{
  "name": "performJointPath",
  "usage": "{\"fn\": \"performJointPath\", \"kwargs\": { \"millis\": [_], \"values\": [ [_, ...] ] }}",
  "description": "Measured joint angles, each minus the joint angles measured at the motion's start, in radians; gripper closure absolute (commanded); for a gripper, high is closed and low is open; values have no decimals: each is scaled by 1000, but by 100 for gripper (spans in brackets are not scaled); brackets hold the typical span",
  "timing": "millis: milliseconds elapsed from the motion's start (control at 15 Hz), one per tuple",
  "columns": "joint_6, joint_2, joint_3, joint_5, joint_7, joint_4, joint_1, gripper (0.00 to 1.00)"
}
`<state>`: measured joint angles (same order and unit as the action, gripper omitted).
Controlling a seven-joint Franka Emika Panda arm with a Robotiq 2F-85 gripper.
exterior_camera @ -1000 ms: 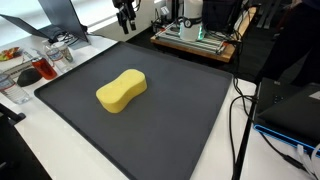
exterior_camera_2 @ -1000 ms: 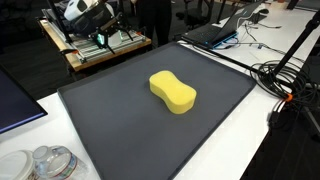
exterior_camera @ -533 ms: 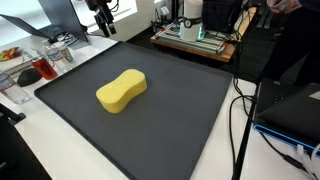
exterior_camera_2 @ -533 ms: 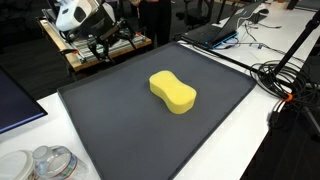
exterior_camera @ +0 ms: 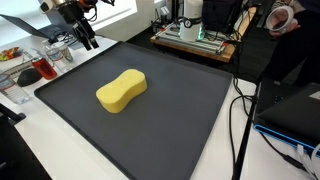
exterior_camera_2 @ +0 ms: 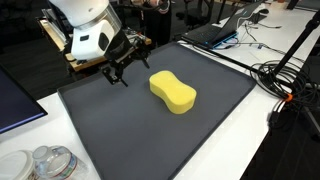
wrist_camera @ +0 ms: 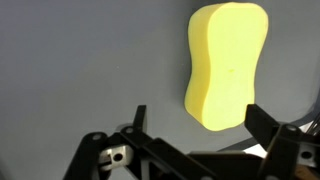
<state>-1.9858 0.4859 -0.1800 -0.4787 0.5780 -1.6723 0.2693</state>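
Observation:
A yellow peanut-shaped sponge (exterior_camera: 121,90) (exterior_camera_2: 172,91) lies flat near the middle of a black mat (exterior_camera: 170,130) (exterior_camera_2: 150,135). My gripper (exterior_camera: 86,38) (exterior_camera_2: 118,73) hangs open over the mat's far corner, well above the surface and a short way from the sponge. In the wrist view the sponge (wrist_camera: 225,65) fills the upper right, and the gripper (wrist_camera: 200,122) shows two dark fingers (wrist_camera: 140,116) spread wide below it. Nothing is held between them.
A cup and plastic bottles (exterior_camera: 38,68) stand beside the mat, and a clear plastic bottle and a lidded tub sit at its near corner. A wooden bench with equipment (exterior_camera: 195,40) (exterior_camera_2: 95,48) is behind. Cables (exterior_camera: 240,110) (exterior_camera_2: 290,85) and a laptop (exterior_camera_2: 212,32) lie along one side.
The arm has swung from beyond the mat's far edge towards its corner, nearer the sponge. The gripper stays open. The sponge has not moved.

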Motion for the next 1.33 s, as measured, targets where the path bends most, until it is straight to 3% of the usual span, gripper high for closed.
{"fn": "performJointPath", "kwargs": {
  "millis": [467, 733, 1333],
  "values": [
    [126, 188, 102, 117, -31, 352, 32, 0],
    [149, 258, 171, 180, 59, 513, 28, 0],
    [149, 291, 249, 303, 356, 592, -38, 0]
  ]
}}
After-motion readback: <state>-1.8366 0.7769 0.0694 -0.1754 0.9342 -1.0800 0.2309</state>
